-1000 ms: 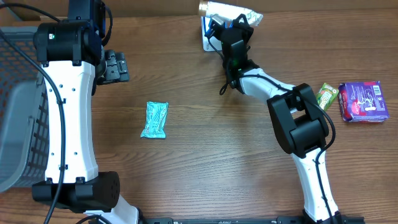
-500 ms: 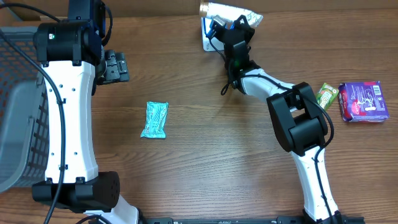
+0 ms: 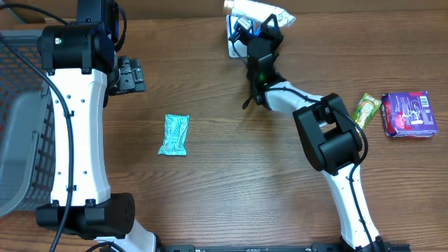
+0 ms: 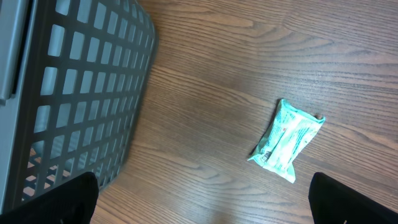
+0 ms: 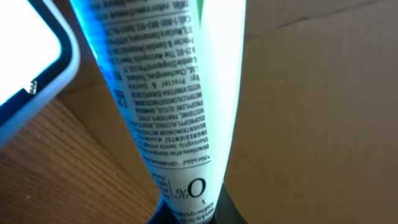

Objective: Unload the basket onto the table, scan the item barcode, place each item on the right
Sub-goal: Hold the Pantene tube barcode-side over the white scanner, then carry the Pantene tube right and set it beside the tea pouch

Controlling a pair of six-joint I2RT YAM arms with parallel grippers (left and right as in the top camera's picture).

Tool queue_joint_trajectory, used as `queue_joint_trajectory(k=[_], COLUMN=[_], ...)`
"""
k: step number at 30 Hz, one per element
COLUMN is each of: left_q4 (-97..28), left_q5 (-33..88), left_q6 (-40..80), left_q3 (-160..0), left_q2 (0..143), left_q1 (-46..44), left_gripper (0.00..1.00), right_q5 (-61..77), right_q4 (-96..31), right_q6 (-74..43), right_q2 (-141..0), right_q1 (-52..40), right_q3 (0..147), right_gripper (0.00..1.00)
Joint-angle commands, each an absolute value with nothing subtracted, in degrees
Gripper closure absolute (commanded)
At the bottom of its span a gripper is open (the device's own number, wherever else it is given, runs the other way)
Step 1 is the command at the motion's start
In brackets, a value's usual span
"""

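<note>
I am clenching my right claw point(image 3: 253, 33) point(image 5: 186, 216) on one end of a white plastic tube printed with small black lettering point(image 3: 264, 12) point(image 5: 168, 106). I am holding it at the desk's 12 o'clock edge, with its gold cap point(image 3: 229, 8) pointing toward 9 o'clock. The tube is hanging near a flat white device with a dark blue rim point(image 3: 232, 46) point(image 5: 28, 62), which is lying at this claw's 7 o'clock. I cannot tell whether the two are touching.

My left claw point(image 3: 133, 75) is standing released, jaws wide and gripping nothing, at the desk's 10 o'clock. A crinkled teal foil packet point(image 3: 174, 134) point(image 4: 287, 140) is lying on the brown wooden desk point(image 3: 231, 182) at that claw's 5 o'clock, well apart from it. A grey plastic lattice basket point(image 3: 17, 112) point(image 4: 81, 93) is sitting at 9 o'clock. A small green packet point(image 3: 367, 108) and a purple box point(image 3: 409, 113) are lying side by side at 3 o'clock.
</note>
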State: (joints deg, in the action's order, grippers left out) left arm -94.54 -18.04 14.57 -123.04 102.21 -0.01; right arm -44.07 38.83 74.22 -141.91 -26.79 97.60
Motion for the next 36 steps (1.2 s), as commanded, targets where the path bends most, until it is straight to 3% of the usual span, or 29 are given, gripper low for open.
queue_joint_trajectory(k=[1, 4, 9, 16, 19, 23, 29, 36], left_q4=[-94.43, -94.43, -94.43, -94.43, -94.43, -94.43, -94.43, -94.43], left_q5=[-18.37, -18.37, -18.37, -18.37, -18.37, -18.37, -18.37, -18.37], left_q6=[13.93, 13.93, 13.93, 13.93, 13.93, 13.93, 13.93, 13.93], left_q3=[-123.90, -123.90, -123.90, -123.90, -123.90, -123.90, -123.90, -123.90], left_q2=[101.36, 101.36, 101.36, 101.36, 101.36, 101.36, 101.36, 101.36], left_q1=[-0.01, -0.01, -0.01, -0.01, -0.01, -0.01, -0.01, -0.01], left_gripper=[0.01, 0.01, 0.00, 0.00, 0.00, 0.00, 0.00, 0.00], right_q5=[-49.15, -51.09, -49.52, -31.18, -18.79, -7.03, -2.79, -1.96], right_q4=[40.16, 35.07, 11.16, -24.75, -36.25, -50.33, -63.26, -56.36], right_q6=[73.49, 70.61, 61.19, 18.20, -2.87, -20.43, -22.92, -19.33], right_q2=[-134.69, -130.10, -119.68, -103.00, -98.06, -96.47, -100.73, -105.65], right_q1=[-30.02, -32.34, -35.77, -37.15, -32.93, -23.99, -12.16, -4.67], right_q3=[98.70, 98.70, 98.70, 98.72, 98.70, 98.67, 94.80, 83.88], right_gripper=[0.96, 0.96, 0.96, 0.96, 0.96, 0.96, 0.96, 0.96])
